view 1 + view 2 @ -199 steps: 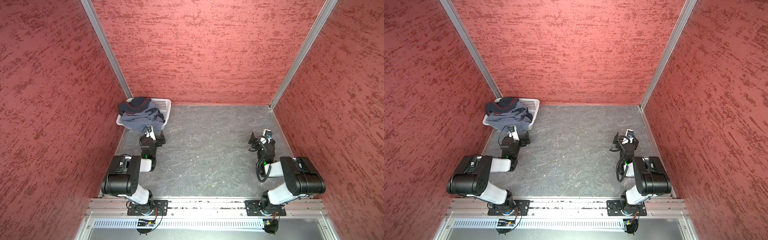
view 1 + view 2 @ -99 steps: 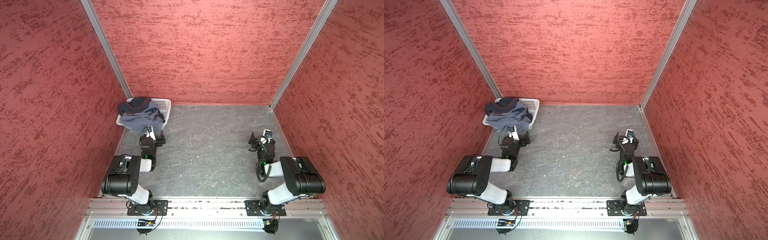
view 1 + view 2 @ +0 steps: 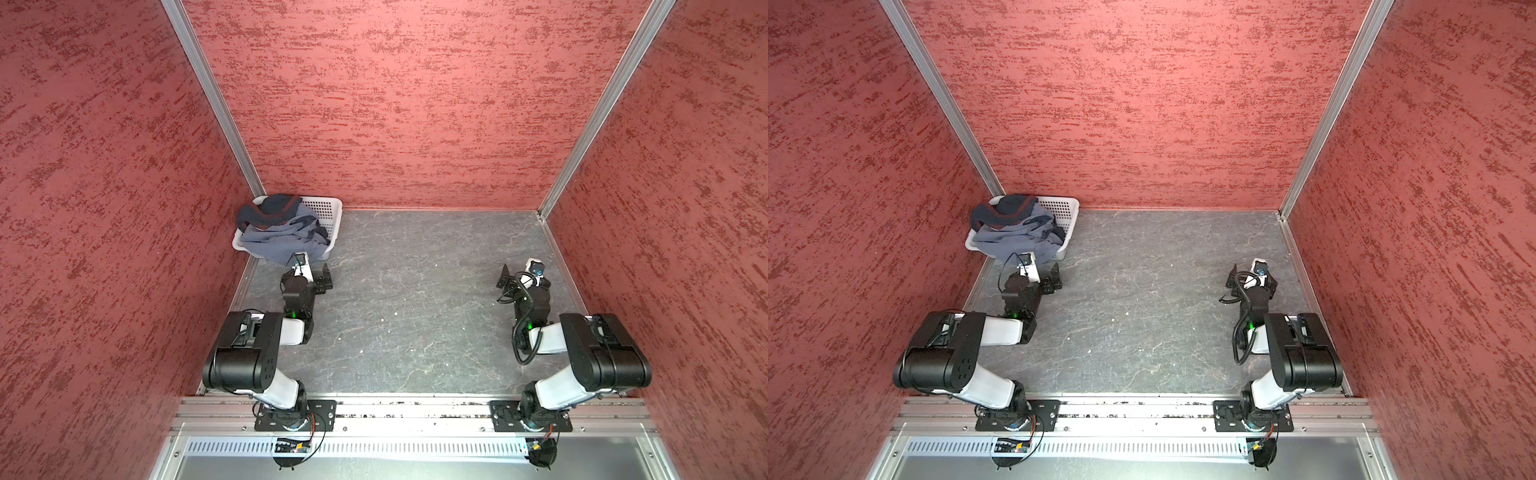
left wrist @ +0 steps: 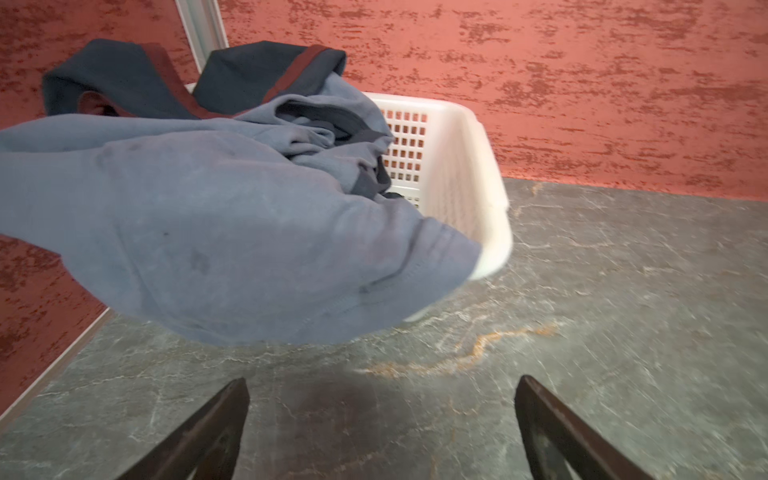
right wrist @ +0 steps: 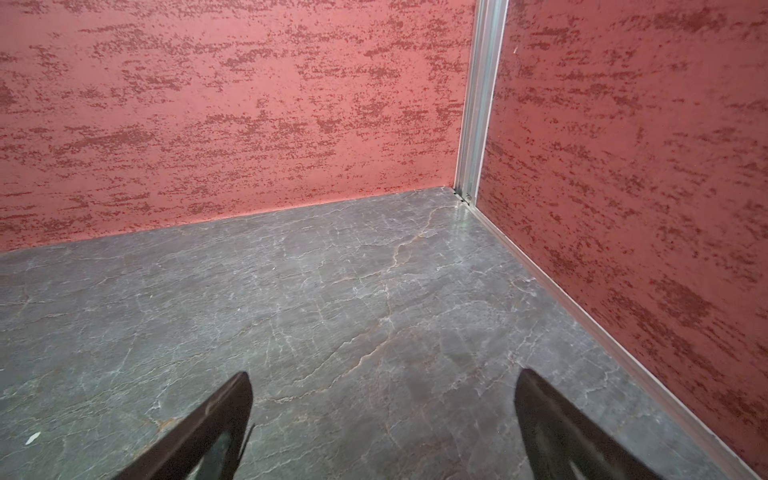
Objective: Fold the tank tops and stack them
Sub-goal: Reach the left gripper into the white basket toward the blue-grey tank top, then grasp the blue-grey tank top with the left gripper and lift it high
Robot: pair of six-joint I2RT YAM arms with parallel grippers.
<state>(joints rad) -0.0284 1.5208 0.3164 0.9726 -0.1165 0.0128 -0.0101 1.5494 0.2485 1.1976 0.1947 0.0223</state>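
Slate-blue tank top (image 4: 216, 224) lies crumpled in the white perforated basket (image 4: 465, 166). One broad fold is draped over the basket's near rim and hangs above the table. The dark navy tank top (image 4: 137, 79), edged in maroon, is bunched behind it against the basket's far side, its lower part covered by the blue cloth. Neither top is folded. In both top views the basket stands in the far left corner of the grey marbled table (image 3: 415, 291), close against the red textured walls (image 3: 415, 104).

Left gripper (image 4: 382, 382): jaws spread wide and empty, low over bare table. It sits just short of the hanging blue fold and does not touch it.

Right gripper (image 5: 384, 374): jaws likewise spread wide and empty, low over bare table. It sits on the right side near the right wall, well apart from the basket and both tops.

Both arms sit folded close to their bases at the near edge.
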